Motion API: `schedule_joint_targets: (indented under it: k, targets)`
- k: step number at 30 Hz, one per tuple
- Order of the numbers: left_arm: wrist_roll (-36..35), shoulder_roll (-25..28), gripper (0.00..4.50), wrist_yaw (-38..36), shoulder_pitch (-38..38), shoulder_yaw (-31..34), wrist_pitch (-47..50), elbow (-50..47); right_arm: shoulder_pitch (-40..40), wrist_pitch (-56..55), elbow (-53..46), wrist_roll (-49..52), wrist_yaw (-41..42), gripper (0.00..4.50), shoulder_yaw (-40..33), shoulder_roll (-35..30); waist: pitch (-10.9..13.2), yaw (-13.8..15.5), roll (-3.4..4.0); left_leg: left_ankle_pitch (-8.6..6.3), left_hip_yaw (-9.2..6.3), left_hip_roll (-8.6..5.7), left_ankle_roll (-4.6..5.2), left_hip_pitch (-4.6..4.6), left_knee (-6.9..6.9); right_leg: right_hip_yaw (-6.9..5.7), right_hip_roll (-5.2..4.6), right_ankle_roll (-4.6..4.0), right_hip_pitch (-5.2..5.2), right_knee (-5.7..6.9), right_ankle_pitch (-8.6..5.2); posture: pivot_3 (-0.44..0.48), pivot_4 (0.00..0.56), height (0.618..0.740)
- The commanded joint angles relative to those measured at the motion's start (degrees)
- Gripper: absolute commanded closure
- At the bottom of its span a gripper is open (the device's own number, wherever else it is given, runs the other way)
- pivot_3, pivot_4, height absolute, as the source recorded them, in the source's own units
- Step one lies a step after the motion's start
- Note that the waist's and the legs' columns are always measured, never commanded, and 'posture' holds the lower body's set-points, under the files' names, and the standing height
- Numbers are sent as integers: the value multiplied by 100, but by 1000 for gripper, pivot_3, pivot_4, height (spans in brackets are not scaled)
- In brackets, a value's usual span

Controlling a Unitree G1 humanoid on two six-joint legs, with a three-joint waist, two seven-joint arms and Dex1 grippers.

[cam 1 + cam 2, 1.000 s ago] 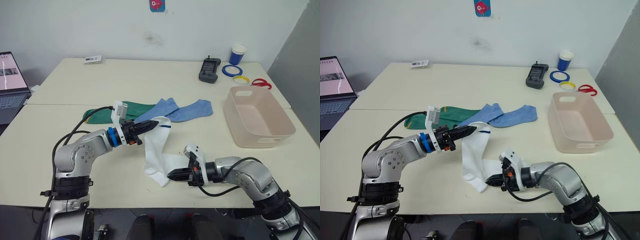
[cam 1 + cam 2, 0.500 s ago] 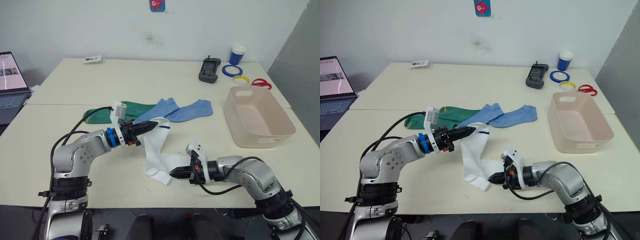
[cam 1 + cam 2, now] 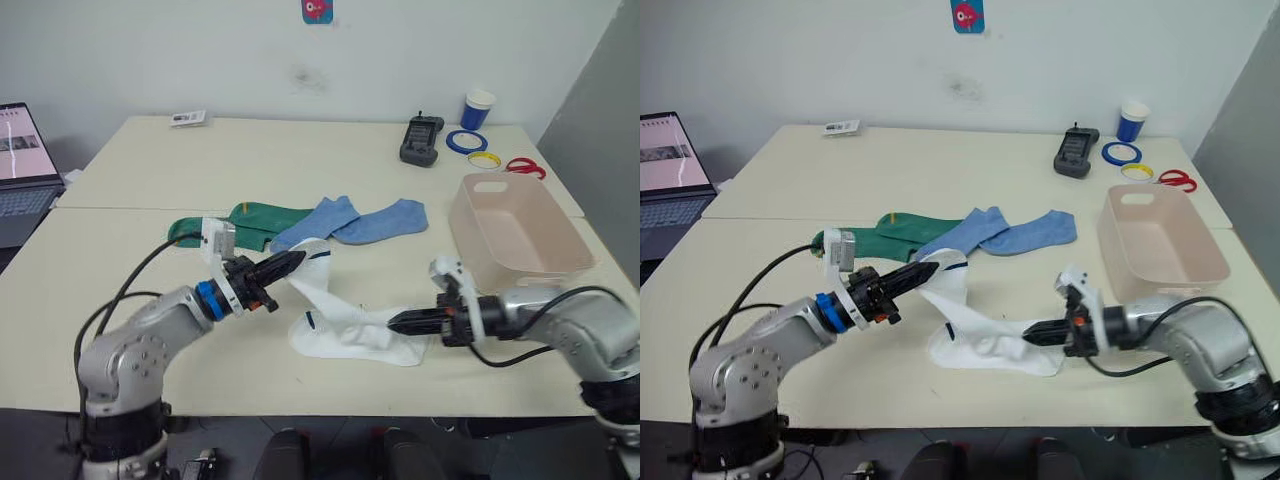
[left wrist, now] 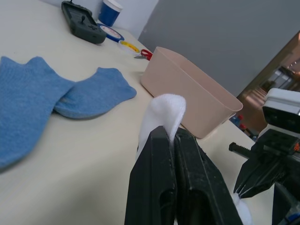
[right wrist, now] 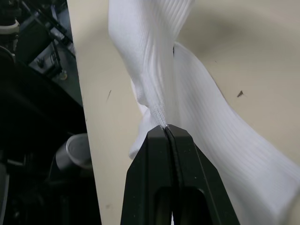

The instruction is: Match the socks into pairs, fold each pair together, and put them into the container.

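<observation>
My left gripper [image 3: 296, 260] and right gripper [image 3: 393, 321] each clamp the white socks [image 3: 350, 335]; seemingly thin pinches may slip under tension.

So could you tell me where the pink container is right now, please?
The pink container sits on the table's right side, beyond the right claw, with the scissors just behind it.

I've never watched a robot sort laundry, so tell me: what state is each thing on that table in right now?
White socks: stretched between both claws.
Left claw: shut on the white socks.
Right claw: shut on the white socks.
Blue socks: lying loose, overlapping.
Green socks: lying flat.
Pink container: empty, upright.
</observation>
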Motion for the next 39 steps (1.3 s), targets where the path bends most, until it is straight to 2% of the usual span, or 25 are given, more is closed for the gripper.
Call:
schedule_joint_targets:
  k: [1, 8, 9, 11, 14, 18, 19, 23, 25, 30, 33, 39]
  targets:
    - [-34, -28, 4500, 253, 553, -124, -181, -545, -11, -167, -160, 113, 475, 4468, 108, -218, 0, -7, 0, 0, -1, 2, 0, 0, 0, 0, 2, 0, -1, 0, 0, 0, 150, 740]
    - [-54, 112, 4500, 363, 1638, -378, -265, -767, 505, -743, -320, -527, 465, 4468, 860, -251, 0, 16, 0, 0, -1, -2, 0, 0, 0, -1, 4, 24, -1, 0, -15, 0, 150, 740]
    - [-94, 153, 4298, 367, 1712, -376, -252, -757, 570, -863, -335, -643, 450, 4289, 941, -249, -1, 18, -1, 0, 0, -2, 0, 0, 0, 0, 3, 25, -2, 0, -16, 0, 150, 740]
    - [-281, 221, 3926, 376, 1807, -304, -176, -736, 684, -973, -389, -741, 459, 3896, 997, -281, 0, 17, 0, 0, 1, -2, 0, 0, 0, 0, 3, 25, -3, -1, -17, 0, 150, 740]
    - [-466, 397, 2969, 336, 1921, -220, -150, -756, 794, -995, -501, -699, 543, 2838, 898, -380, 0, 18, 0, 0, 0, -1, 0, 0, -1, -1, 3, 25, -3, -1, -19, 0, 150, 740]
    - [-773, 985, 1771, -51, 2121, -19, -28, -653, 837, -931, -590, -537, 575, 1500, 636, -486, 0, 15, 0, -1, -1, 1, 0, 1, -1, -2, 4, 22, -3, -3, -21, 0, 150, 740]
    - [-871, 1213, 1733, -226, 2173, 90, 11, -599, 847, -854, -634, -422, 554, 1159, 516, -490, 0, 16, 0, -1, -2, 3, 0, 1, -2, -3, 4, 20, -4, -3, -22, 0, 150, 740]
    - [-944, 2205, 1733, -1056, 2116, 452, 18, -105, 793, -605, -567, -83, 245, 1159, 33, -303, 0, 18, 0, -1, -2, 2, 0, 1, -4, -7, 3, 17, -3, -4, -24, 0, 150, 740]
    - [-932, 2462, 1733, -1220, 1820, 453, -34, 194, 765, -638, -499, -140, 110, 1159, -6, -224, 1, 22, 3, -1, -1, 3, -1, 1, -4, -8, 3, 13, -5, -5, -26, 0, 150, 740]
    - [-790, 2582, 1733, -1378, 753, -61, -16, 735, 633, -900, -392, -490, -4, 1159, 304, -118, 1, 35, 2, -1, 1, -1, -1, -6, -5, -9, -1, 15, -3, -14, -25, 0, 150, 740]
    - [-643, 2584, 1733, -1474, 382, -464, 37, 829, 656, -1060, -452, -685, 62, 1159, 507, -166, 1, 30, 2, -1, 5, -4, -1, -7, -5, -5, -2, 17, -3, -17, -24, 0, 150, 740]
    - [-249, 2996, 1733, -1905, 621, -816, -63, 730, 903, -975, -797, -405, 263, 1159, 251, -487, 2, -6, 3, -1, 7, 10, -1, -2, -6, 2, -1, 18, -6, -13, -23, 0, 150, 740]
